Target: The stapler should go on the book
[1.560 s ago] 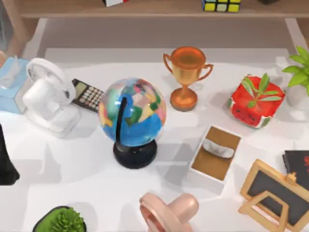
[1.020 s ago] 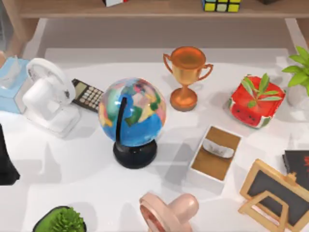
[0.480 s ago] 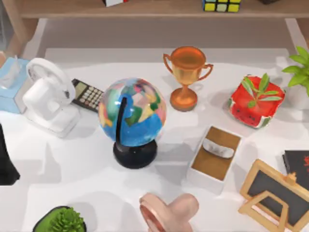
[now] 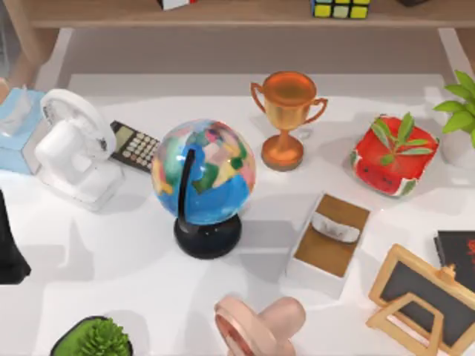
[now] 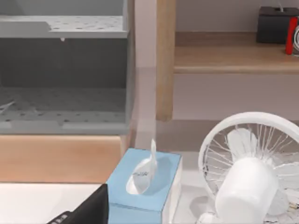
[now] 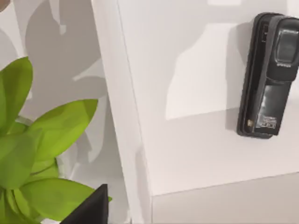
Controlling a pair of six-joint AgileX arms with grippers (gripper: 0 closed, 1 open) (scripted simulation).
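While shadows shifted, the book (image 4: pixel 456 256) stayed at the right edge

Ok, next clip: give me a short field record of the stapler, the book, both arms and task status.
stapler: black, lying on the white surface, seen in the right wrist view, untouched
book: black with red marks, flat at the table's right edge, beside the chalkboard easel
left arm: dark shape at the table's left edge, idle
right arm: its wrist camera looks down at the stapler
status: stapler not yet on book
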